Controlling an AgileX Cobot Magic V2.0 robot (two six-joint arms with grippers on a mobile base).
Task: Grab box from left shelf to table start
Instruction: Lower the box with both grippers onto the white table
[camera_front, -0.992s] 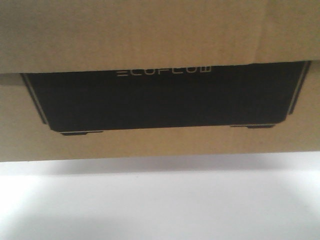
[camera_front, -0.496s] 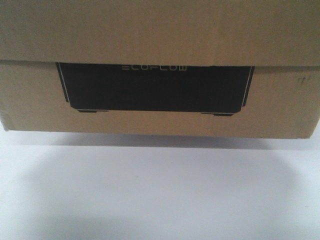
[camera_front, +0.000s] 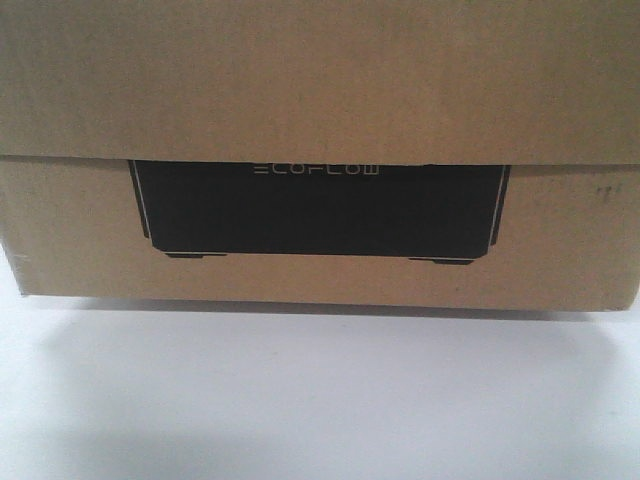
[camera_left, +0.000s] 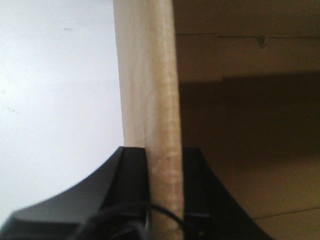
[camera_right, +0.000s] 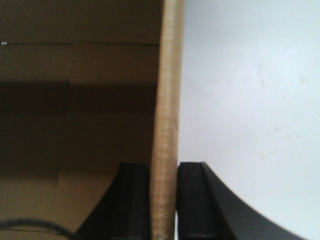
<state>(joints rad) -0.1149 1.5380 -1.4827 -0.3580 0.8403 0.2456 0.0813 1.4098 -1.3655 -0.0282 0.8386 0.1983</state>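
Observation:
A large brown cardboard box (camera_front: 320, 90) with a black printed panel reading ECOFLOW fills the front view and sits low over the white table (camera_front: 320, 400). My left gripper (camera_left: 165, 165) is shut on the box's left wall edge (camera_left: 162, 100), one black finger outside, one inside. My right gripper (camera_right: 164, 175) is shut on the box's right wall edge (camera_right: 167, 100) the same way. The box's open brown interior shows in both wrist views. Neither gripper shows in the front view.
The white table surface spreads below the box in the front view and beside the box walls in the left wrist view (camera_left: 55, 90) and right wrist view (camera_right: 250, 100). A thin black cable (camera_left: 165, 212) crosses the left gripper.
The box has shrunk in the front view and its bottom edge has dropped lower toward the table, with its side edges coming into sight. Its shadow on the table has tightened.

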